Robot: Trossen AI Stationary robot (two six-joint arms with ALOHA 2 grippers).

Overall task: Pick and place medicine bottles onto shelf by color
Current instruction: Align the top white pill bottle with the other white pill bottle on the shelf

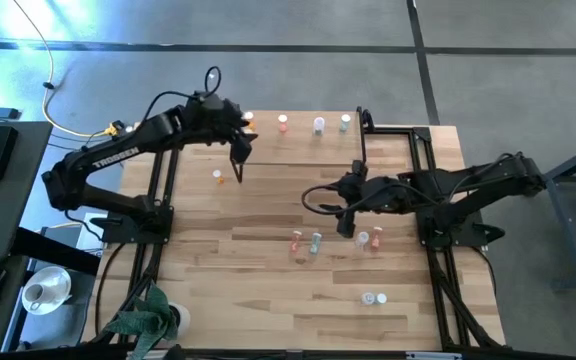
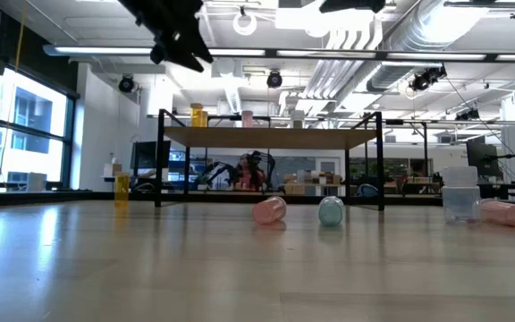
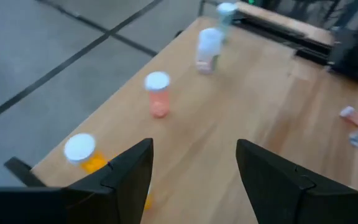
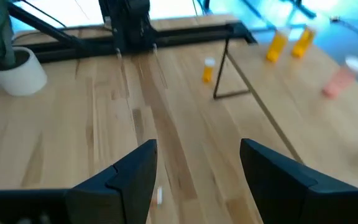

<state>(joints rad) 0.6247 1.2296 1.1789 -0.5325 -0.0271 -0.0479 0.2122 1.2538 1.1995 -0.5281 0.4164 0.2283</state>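
Nearest the low camera: pink bottle (image 2: 269, 210) and teal bottle (image 2: 331, 211), smooth cylinders lying on pale wood tabletop (image 1: 268, 280). Left gripper (image 1: 240, 160), fingers spread and empty, above light-wood shelf (image 1: 308, 135) beside white-capped orange bottle (image 3: 86, 153). Right gripper (image 1: 346, 226), parted and empty, near fallen bottles at mid-table.

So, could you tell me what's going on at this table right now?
Two robot arms are sorting small medicine bottles onto a low wooden shelf at the table's far edge. The left claw hangs open and empty above the shelf's left end, near the orange bottles already standing there; a pink bottle and two paler ones also stand on the shelf. The right claw is open and empty over mid-table, close to loose bottles not yet placed. One orange bottle stands alone on the table.
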